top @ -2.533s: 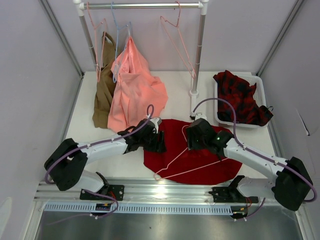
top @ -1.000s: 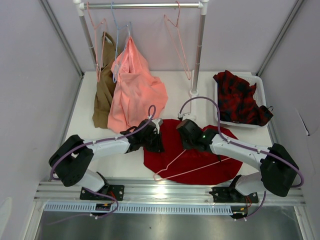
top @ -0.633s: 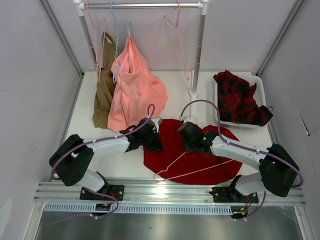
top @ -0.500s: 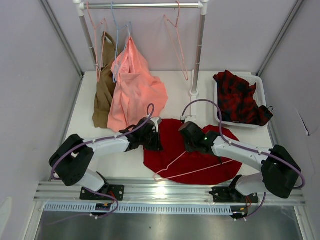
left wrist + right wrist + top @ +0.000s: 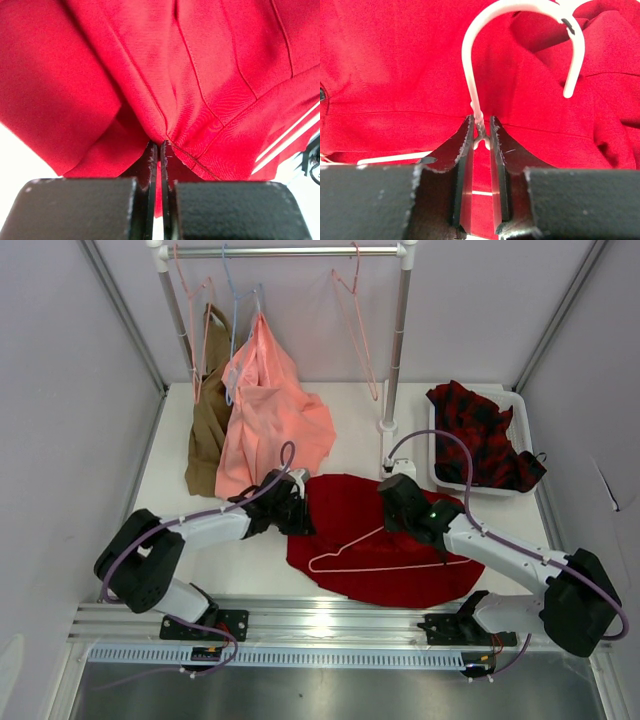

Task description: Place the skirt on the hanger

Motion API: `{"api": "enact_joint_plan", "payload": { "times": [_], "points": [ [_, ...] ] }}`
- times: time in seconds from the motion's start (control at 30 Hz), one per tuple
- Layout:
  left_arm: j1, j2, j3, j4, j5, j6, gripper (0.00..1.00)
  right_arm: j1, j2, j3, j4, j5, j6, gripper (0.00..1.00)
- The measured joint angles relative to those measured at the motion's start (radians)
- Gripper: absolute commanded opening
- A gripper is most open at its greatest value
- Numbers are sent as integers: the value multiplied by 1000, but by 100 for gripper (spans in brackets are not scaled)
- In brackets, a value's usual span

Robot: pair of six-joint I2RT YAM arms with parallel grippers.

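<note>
**Hanger swings level across the skirt**

Top view: the hanger (image 5: pixel 400 565) now lies with its long bar level on the skirt (image 5: pixel 350 540), no longer slanted. The skirt is spread on the white table (image 5: pixel 240 565). Where each is gripped is covered from above.

Left wrist: the left gripper (image 5: pixel 159 150) is pinched tight on a skirt fold, and red cloth hides almost everything else.

Right wrist: the right gripper (image 5: pixel 480 132) clamps the hanger's neck, just under its hook.
</note>
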Motion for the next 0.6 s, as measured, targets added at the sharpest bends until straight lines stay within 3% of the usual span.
{"api": "enact_joint_plan", "payload": {
  "times": [0.6],
  "points": [
    [129,-97,-100,-10,51,28,0,-100,41,39,37,47,93,0]
  ]
}}
